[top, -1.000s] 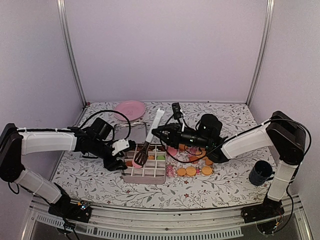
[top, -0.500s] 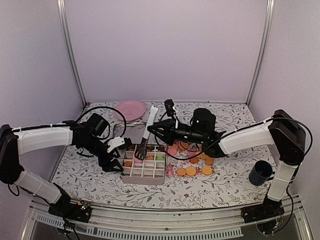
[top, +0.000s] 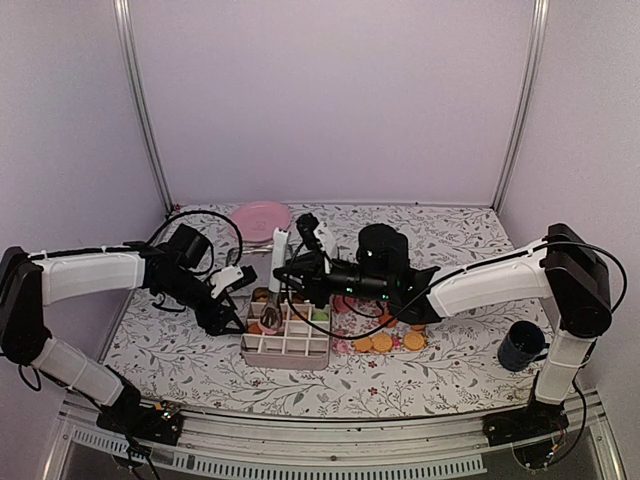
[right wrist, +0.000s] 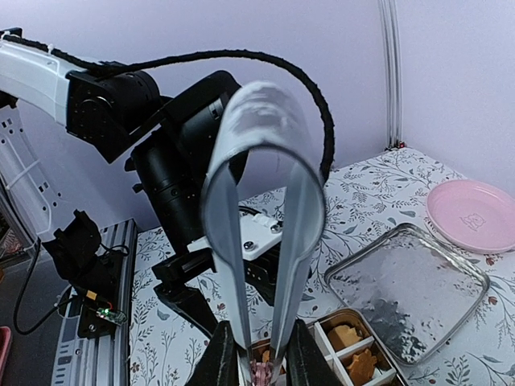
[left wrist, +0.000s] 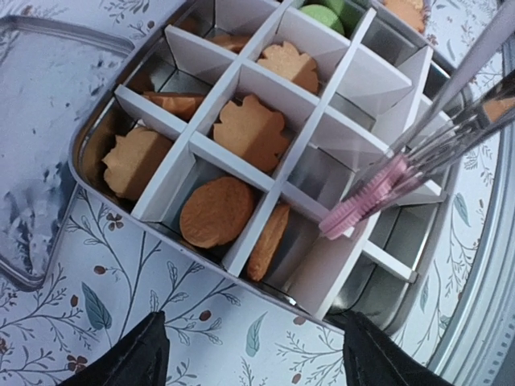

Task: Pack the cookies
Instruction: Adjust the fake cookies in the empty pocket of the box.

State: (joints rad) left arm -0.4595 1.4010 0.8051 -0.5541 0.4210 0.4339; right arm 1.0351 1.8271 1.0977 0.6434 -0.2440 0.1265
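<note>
**Holding a pink cookie over the tin with tongs**

The right claw (right wrist: 259, 358) is clamped on a pair of metal tongs (right wrist: 257, 161), its fingers pressing the two arms toward each other. The tongs reach down from this claw, and a pink cookie (left wrist: 362, 205) is pinched on edge at their tips. It hangs over the white dividers (left wrist: 241, 72) of the tin (left wrist: 80, 153); whether it touches them cannot be told.

The left claw (left wrist: 257, 358) stands with its fingers wide apart and nothing between them, low over the counter (top: 180, 350) and just short of the tin's near wall. Ahead of this claw, several compartments hold golden cookies (left wrist: 249, 133), some flat and some leaning on a divider. A green cookie (left wrist: 322, 14) lies in a compartment at the far side. The compartments under the tong tips look bare.

Off to one side of the left claw, the tin's lid (left wrist: 48, 121) lies flat beside the tin. Loose cookies (top: 385, 342) rest on the counter behind the right claw, under its arm. A pink plate (top: 260, 218) sits beyond both claws, and a dark cup (top: 520, 345) stands well away, near the right arm's base.
</note>
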